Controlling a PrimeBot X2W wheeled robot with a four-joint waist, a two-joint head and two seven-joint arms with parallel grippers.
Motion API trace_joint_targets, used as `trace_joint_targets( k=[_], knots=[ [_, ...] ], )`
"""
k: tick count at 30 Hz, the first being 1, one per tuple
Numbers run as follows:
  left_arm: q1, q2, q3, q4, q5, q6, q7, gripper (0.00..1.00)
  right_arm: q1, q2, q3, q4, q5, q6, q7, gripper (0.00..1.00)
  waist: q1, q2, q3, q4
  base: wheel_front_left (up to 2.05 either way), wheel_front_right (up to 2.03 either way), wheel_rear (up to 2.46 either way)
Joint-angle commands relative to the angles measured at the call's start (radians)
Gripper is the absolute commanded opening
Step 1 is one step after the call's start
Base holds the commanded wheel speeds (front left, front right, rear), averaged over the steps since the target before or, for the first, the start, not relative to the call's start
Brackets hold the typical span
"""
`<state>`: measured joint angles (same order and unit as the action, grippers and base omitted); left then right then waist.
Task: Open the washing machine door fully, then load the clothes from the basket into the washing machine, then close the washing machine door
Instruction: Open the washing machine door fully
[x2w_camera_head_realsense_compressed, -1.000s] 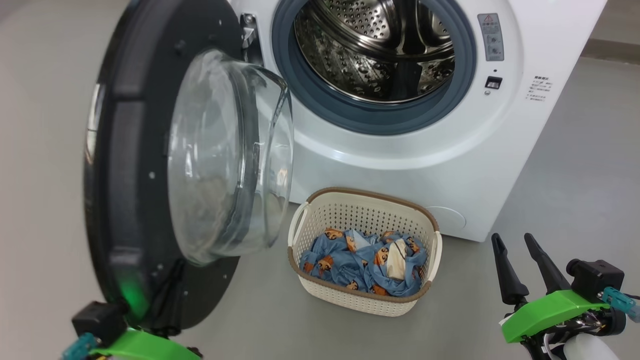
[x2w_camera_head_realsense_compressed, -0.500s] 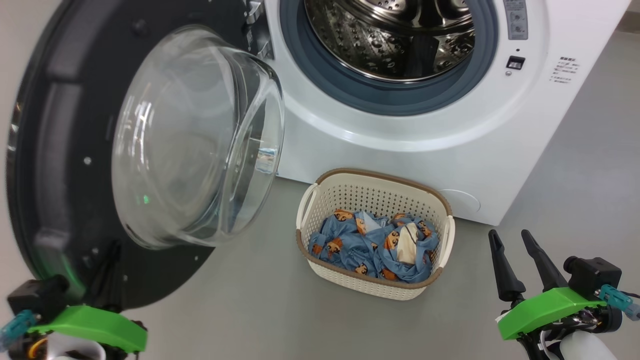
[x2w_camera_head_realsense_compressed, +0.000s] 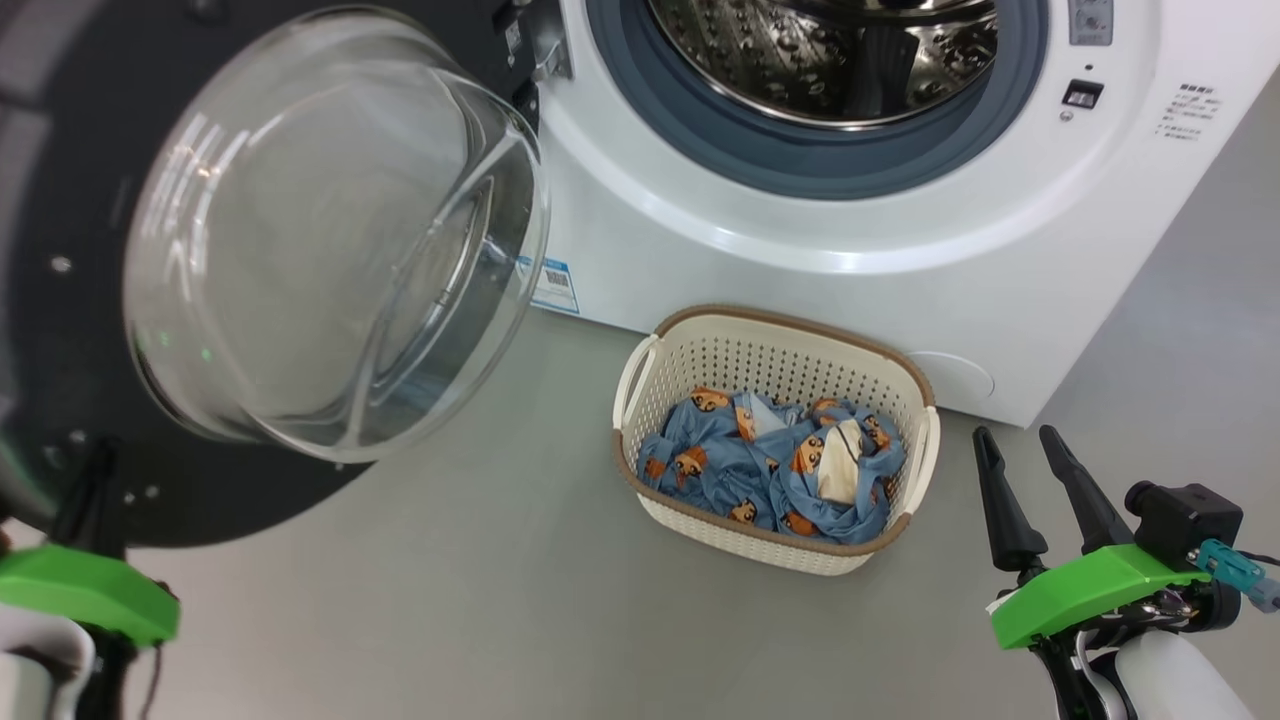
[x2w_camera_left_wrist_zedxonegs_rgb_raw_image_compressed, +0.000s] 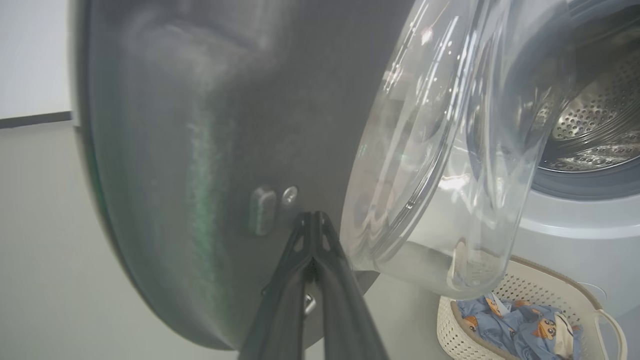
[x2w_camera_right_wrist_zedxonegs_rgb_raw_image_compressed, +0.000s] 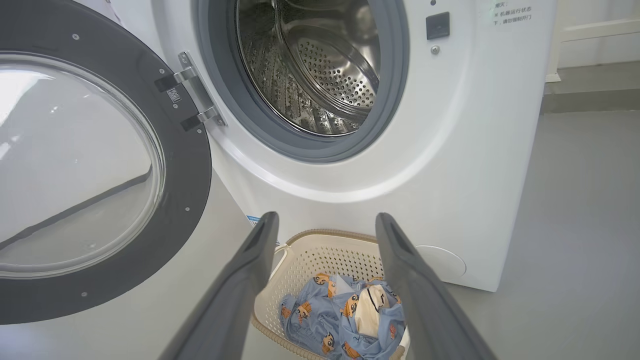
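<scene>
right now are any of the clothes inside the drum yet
No, the clothes lie in the basket, and the drum shows bare steel.

We count one washing machine (x2w_camera_head_realsense_compressed: 800, 250), one door (x2w_camera_head_realsense_compressed: 330, 230), one basket (x2w_camera_head_realsense_compressed: 800, 360), one clothes heap (x2w_camera_head_realsense_compressed: 770, 470), one left gripper (x2w_camera_left_wrist_zedxonegs_rgb_raw_image_compressed: 312, 215) and one right gripper (x2w_camera_head_realsense_compressed: 1013, 432).

A: In the head view the washing machine door (x2w_camera_head_realsense_compressed: 60, 400) runs off the left and top edges, and the top edge cuts the drum (x2w_camera_head_realsense_compressed: 830, 60).

B: The blue label sticker (x2w_camera_head_realsense_compressed: 555, 285) sits half behind the glass bowl (x2w_camera_head_realsense_compressed: 330, 230). The printed notes (x2w_camera_head_realsense_compressed: 1185, 110) on the washing machine (x2w_camera_head_realsense_compressed: 800, 270) are too small to read.

A: In the left wrist view a screw and a small raised tab show on the door's inner face. I can't tell whether the left claw (x2w_camera_left_wrist_zedxonegs_rgb_raw_image_compressed: 312, 217) touches it.

B: There the bottom edge cuts the basket (x2w_camera_left_wrist_zedxonegs_rgb_raw_image_compressed: 450, 325), and one corner is behind the bowl.

A: Right wrist view: the right claw (x2w_camera_right_wrist_zedxonegs_rgb_raw_image_compressed: 326, 216) has its fingers across the basket's sides, and the near rim drops below the bottom edge.
</scene>
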<state>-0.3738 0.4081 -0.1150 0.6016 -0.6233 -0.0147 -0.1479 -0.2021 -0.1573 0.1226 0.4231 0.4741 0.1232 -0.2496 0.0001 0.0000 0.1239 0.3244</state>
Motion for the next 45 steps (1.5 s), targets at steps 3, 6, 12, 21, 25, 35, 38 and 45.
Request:
trace_joint_targets(
  k=[3, 6, 12, 21, 25, 35, 38, 45],
  knots=[
    [-0.103, 0.09, 0.043, 0.04, 0.006, -0.015, 0.011, 0.0, -0.04, -0.007, 0.023, -0.022, -0.019, 0.008, -0.012, 1.0, -0.0001, 0.0, 0.027, 0.002, 0.0, 0.0, 0.0],
    [-0.132, 0.104, 0.04, 0.082, 0.005, -0.027, 0.021, 0.0, -0.047, -0.008, 0.025, -0.021, -0.02, 0.008, -0.012, 1.0, -0.0001, 0.0, 0.035, 0.001, 0.0, 0.0, 0.0],
    [-0.22, 0.145, 0.039, 0.219, 0.009, -0.044, 0.019, 0.0, -0.059, -0.002, 0.029, -0.016, -0.02, 0.008, -0.012, 1.0, -0.0001, 0.0, 0.054, -0.004, 0.0, 0.0, 0.0],
    [-0.334, 0.186, -0.018, 0.351, 0.058, -0.076, 0.003, 0.0, -0.07, 0.005, 0.029, -0.009, -0.021, 0.008, -0.012, 1.0, -0.0001, 0.0, 0.06, -0.003, 0.0, 0.0, 0.0],
    [-0.367, 0.189, -0.034, 0.409, 0.067, -0.083, -0.004, 0.0, -0.072, 0.006, 0.033, -0.006, -0.018, 0.008, -0.012, 1.0, -0.0001, 0.0, 0.057, -0.007, 0.0, 0.0, 0.0],
    [-0.401, 0.182, -0.058, 0.493, 0.068, -0.098, -0.043, 0.0, -0.066, 0.01, 0.03, -0.006, -0.013, 0.008, -0.012, 1.0, -0.0001, 0.0, 0.051, -0.018, 0.0, 0.0, 0.0],
    [-0.407, 0.179, -0.065, 0.508, 0.066, -0.102, -0.052, 0.0, -0.064, 0.011, 0.027, -0.008, -0.013, 0.008, -0.012, 1.0, -0.0001, 0.0, 0.05, -0.019, 0.0, 0.0, 0.0],
    [-0.407, 0.166, -0.087, 0.523, 0.064, -0.109, -0.072, 0.0, -0.06, 0.016, 0.024, -0.009, -0.011, 0.008, -0.012, 1.0, -0.0001, 0.0, 0.045, -0.019, 0.0, 0.0, 0.0]
  ],
)
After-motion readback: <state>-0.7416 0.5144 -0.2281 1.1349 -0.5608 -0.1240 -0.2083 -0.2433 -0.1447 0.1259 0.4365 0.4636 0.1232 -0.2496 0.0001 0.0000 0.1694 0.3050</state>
